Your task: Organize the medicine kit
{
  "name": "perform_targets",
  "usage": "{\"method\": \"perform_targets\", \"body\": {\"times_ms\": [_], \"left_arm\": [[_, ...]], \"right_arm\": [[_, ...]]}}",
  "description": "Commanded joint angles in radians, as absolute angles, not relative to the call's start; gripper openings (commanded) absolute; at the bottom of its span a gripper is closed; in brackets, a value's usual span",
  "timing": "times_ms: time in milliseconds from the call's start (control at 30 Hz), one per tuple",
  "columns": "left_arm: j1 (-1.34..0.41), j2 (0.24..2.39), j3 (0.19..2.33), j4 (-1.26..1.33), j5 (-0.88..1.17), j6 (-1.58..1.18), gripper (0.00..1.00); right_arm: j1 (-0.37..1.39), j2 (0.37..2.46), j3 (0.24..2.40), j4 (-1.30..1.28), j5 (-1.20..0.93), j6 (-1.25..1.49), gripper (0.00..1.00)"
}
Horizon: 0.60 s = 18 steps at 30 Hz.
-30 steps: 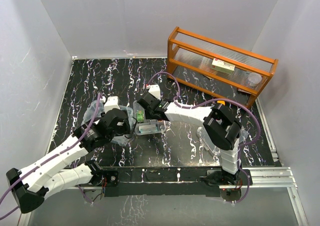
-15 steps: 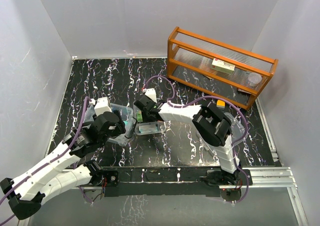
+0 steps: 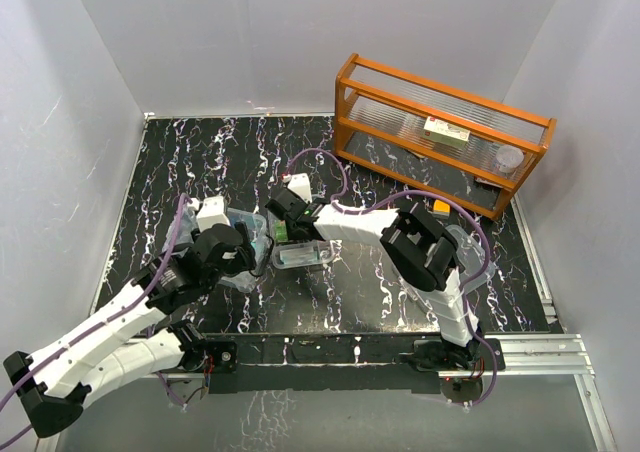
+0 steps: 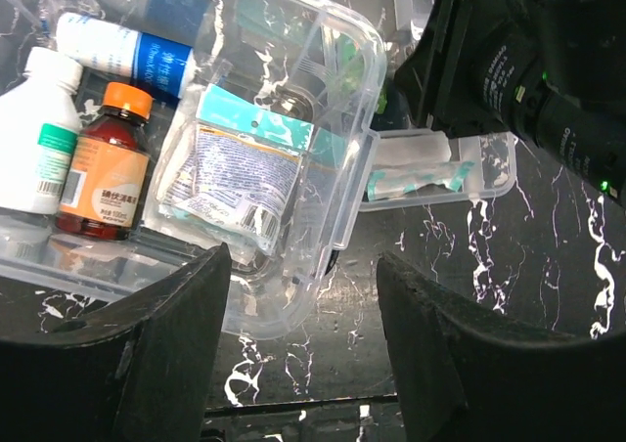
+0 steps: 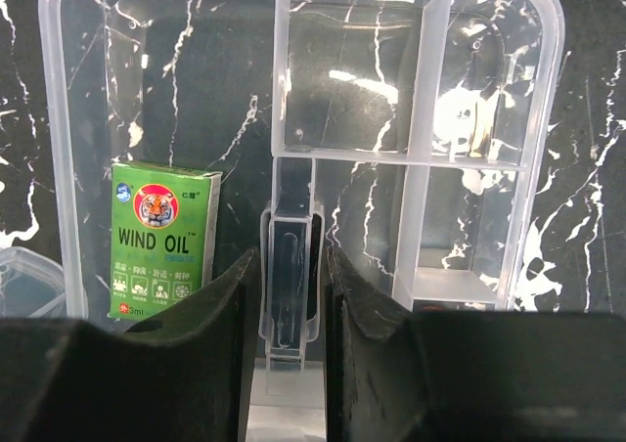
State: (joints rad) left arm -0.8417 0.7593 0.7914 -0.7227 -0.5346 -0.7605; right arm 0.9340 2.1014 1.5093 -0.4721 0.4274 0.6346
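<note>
Over the last second the right gripper point(image 5: 291, 266) had slid toward 9 o'clock across the black marbled table point(image 3: 350, 292). It had settled squarely over the divided tray point(image 5: 423, 90) of the medicine kit, with its elbow swinging in behind it. Its jaws, wider a moment before, had drawn in on the tray's upright centre tab point(image 5: 290, 229). They looked to be pinching it, one finger close against each side.

The tray itself had not shifted. It lay just beside the clear box point(image 4: 357, 139), at the box's 3 o'clock. A green Wind Oil carton point(image 5: 161, 239) lay flat in the compartment at 9 o'clock of the tab, and the near compartment held a teal-and-white packet.

The left gripper point(image 4: 305, 266) had barely moved. It hung open above the box's near corner, holding nothing. Inside the box lay a sachet pack point(image 4: 235, 178), a brown bottle point(image 4: 103, 163), a white bottle point(image 4: 37, 134) and a blue-and-white tube point(image 4: 127, 53).

The fresh grip on the tab suggested that filling the box was finished. The tray was probably about to be lifted across and seated on top.
</note>
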Motion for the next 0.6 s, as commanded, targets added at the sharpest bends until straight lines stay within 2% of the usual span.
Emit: {"method": "perform_targets", "body": {"times_ms": [0,233,567], "left_arm": [[-0.844,0.78,0.777,-0.658,-0.479,-0.691,0.62],[-0.843,0.858,0.775,-0.583,-0.433,-0.603,0.7],[-0.837,1.007,0.773,-0.444,-0.408,-0.506,0.72]], "right_arm": [[0.919,2.069,1.484,-0.479,0.493,0.621,0.12],[0.895,1.918,1.344,-0.446,0.488,0.56,0.12],[0.818,1.71,1.135,-0.364,0.385,0.491,0.12]]}}
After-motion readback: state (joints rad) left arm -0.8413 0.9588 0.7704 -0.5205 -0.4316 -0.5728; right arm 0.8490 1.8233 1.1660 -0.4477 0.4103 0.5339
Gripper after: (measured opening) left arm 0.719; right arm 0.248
